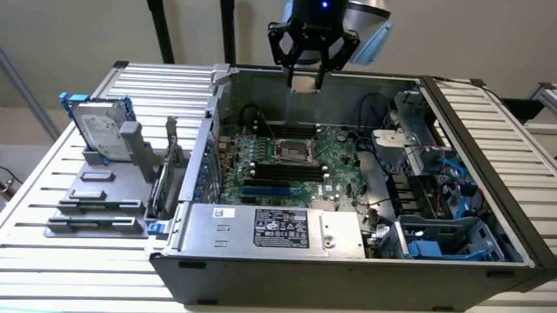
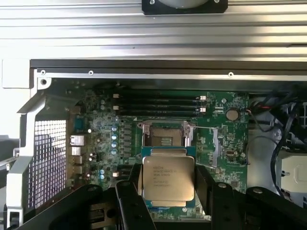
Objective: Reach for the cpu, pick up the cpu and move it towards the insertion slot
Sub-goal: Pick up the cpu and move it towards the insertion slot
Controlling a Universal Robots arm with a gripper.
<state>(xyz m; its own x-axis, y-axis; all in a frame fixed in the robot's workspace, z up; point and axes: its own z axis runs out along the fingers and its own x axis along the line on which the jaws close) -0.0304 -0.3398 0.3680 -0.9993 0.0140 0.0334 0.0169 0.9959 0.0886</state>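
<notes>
1. Looking through the exterior view, the gripper [image 1: 306, 83] hangs above the far wall of the open computer case [image 1: 348, 274], its black fingers closed on the cpu [image 1: 304, 83], which shows as a pale square between them; the chip is held clear of the motherboard [image 1: 287, 163], well above it; the insertion slot [image 1: 291, 151] sits lower down on the board, its silver frame around a dark centre, between the black memory slots [image 1: 280, 175] and the case's far wall; a hard drive [image 1: 98, 134] with blue rails stands in a grey holder on the exterior view's left, outside the case.

2. In the wrist view, the cpu [image 2: 168, 178] lies flat between the fingers [image 2: 130, 201], printed metal top facing the camera, clamped at two opposite edges; the insertion slot [image 2: 164, 136] appears just beyond the chip, its frame open and its centre unoccupied; the memory slots [image 2: 158, 103] run in parallel past it.

3. Judging the risk: the grip is on thin edges only, so a jolt could tilt or drop the chip onto the board; any slight rotation or offset against the socket frame could make a corner catch on the metal rim; the cables [image 1: 374, 107] at the case's side stand near the path, and drift that way could snag them.
</notes>
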